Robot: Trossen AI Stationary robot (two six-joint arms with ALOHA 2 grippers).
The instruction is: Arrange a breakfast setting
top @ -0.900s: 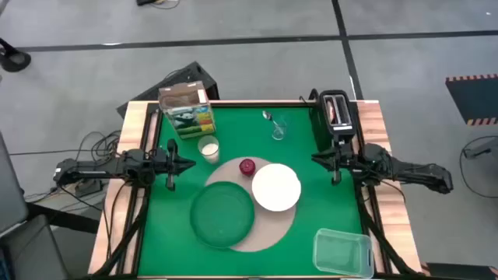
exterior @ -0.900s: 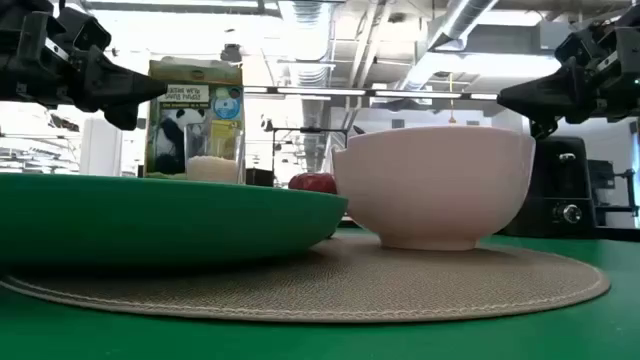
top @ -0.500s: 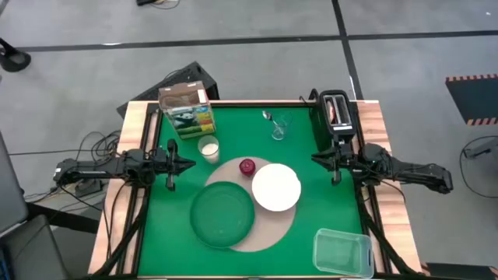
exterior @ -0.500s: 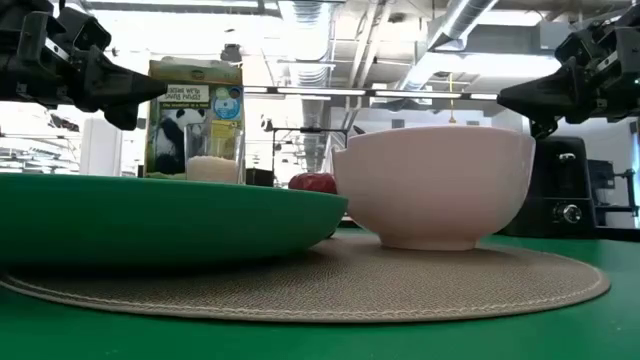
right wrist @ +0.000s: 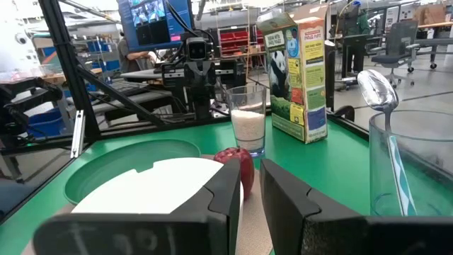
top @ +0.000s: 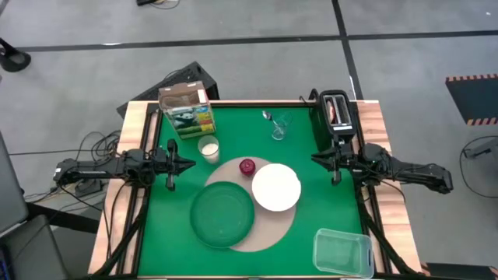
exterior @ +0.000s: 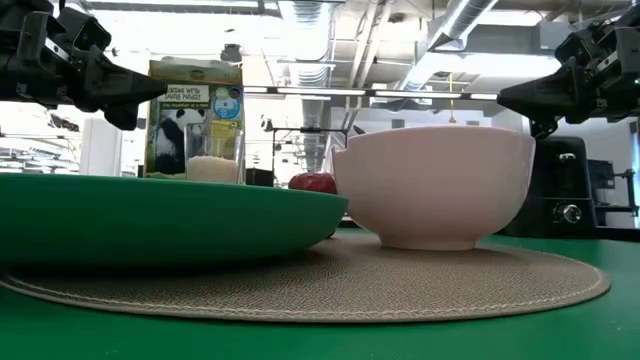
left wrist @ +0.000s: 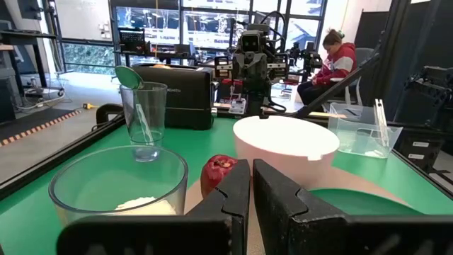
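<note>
A round dark-green plate [top: 223,214] and a white bowl [top: 275,187] rest on a round tan mat [top: 268,230] at the table's middle. A red apple [top: 247,166] sits at the mat's far edge. A clear glass [top: 278,127] stands at the far side with a metal spoon [right wrist: 375,88] standing in it. A colourful cereal box [top: 185,110] stands upright at the far left, and a glass holding something white [top: 208,148] is near it. My left gripper [top: 191,163] is shut and empty above the table's left side. My right gripper [top: 315,158] is slightly open and empty above the right side.
A black toaster [top: 336,113] stands at the far right edge. A clear rectangular plastic tub [top: 342,253] sits at the near right corner. Bare green table lies along the left side [top: 167,225]. A person sits in the room beyond the table [left wrist: 334,57].
</note>
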